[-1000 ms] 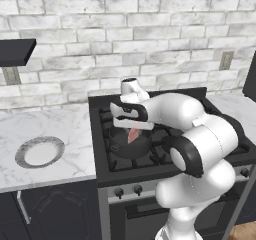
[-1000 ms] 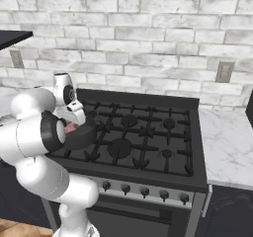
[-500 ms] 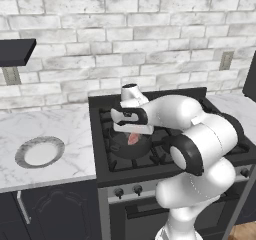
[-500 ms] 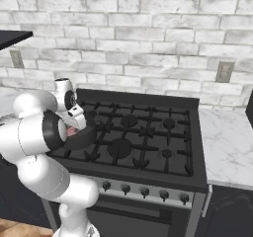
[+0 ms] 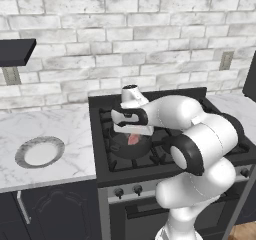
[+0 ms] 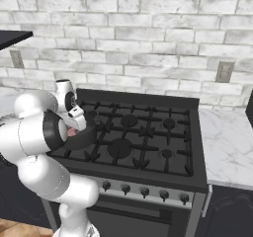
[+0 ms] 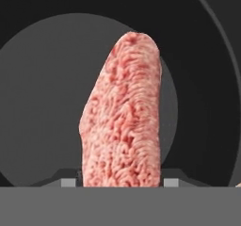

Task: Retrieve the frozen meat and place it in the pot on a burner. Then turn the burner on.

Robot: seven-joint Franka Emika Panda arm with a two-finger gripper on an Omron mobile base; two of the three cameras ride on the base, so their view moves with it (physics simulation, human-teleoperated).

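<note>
Directly above the pot [image 5: 131, 145] hangs the claw [image 5: 133, 132], clenched on the frozen meat [image 7: 123, 112], whose long axis points sideways from it across the pot.

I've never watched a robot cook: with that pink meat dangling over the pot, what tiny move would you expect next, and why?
Probably opening the gripper fully to release it. The reddish-pink slab of frozen meat hangs between the fingertips directly over the round dark grey pot on the front-left burner of the black stove, its tip pointing at the pot's side, so it should drop inside.
</note>
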